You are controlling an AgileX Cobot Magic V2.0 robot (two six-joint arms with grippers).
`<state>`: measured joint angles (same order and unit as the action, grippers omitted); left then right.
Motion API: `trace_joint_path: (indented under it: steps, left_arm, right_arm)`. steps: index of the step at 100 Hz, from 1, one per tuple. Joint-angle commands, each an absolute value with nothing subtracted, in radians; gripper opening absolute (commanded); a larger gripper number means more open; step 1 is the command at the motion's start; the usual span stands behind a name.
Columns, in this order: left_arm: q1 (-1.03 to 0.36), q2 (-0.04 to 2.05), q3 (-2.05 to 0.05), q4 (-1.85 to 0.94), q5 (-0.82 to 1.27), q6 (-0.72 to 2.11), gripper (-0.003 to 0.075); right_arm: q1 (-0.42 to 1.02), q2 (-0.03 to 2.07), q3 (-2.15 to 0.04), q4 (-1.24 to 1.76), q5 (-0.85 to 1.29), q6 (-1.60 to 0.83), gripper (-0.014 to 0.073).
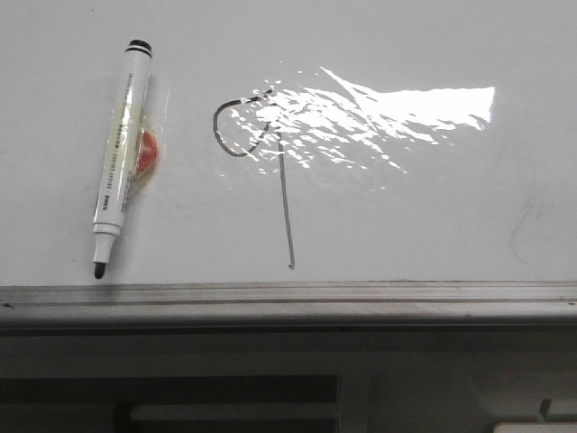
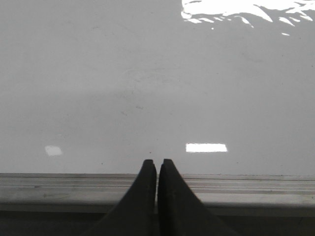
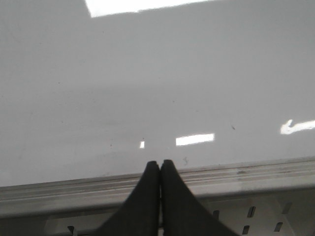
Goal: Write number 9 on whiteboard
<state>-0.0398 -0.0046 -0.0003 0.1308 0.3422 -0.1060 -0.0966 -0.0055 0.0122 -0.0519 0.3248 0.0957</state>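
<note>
Marker (image 1: 119,155): uncapped, lying at the whiteboard's left, a red thing under it.
Number 9 (image 1: 270,171): drawn mid-whiteboard (image 1: 433,207), loop in glare.
Left claw (image 2: 157,167): closed, empty, over the edge strip (image 2: 59,189).
Right claw (image 3: 160,168): closed, empty.

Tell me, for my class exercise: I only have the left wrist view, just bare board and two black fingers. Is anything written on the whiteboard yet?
Observer: Yes. The front view shows the number 9, a small loop over a long stem, on the whiteboard.
Operator: Where is the pen?
Observer: A marker lies on the board, left of the 9, uncapped, tip toward the metal edge strip.
Operator: Anything under it?
Observer: A small red object sits against its barrel.
Operator: And the right gripper?
Observer: The right gripper is shut and empty, like the left gripper.
</note>
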Motion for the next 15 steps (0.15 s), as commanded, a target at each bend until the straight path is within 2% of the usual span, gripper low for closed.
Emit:
trace_joint_path:
  steps: [1, 15]
  left_arm:
    - [-0.038, -0.031, 0.020, 0.126, 0.292, -0.117, -0.0020]
    - [-0.038, -0.031, 0.020, 0.126, 0.292, -0.117, -0.0020]
  right_arm:
    - [-0.100, -0.028, 0.039, -0.071, 0.319, 0.087, -0.0062]
    - [-0.100, -0.028, 0.039, -0.071, 0.319, 0.087, -0.0062]
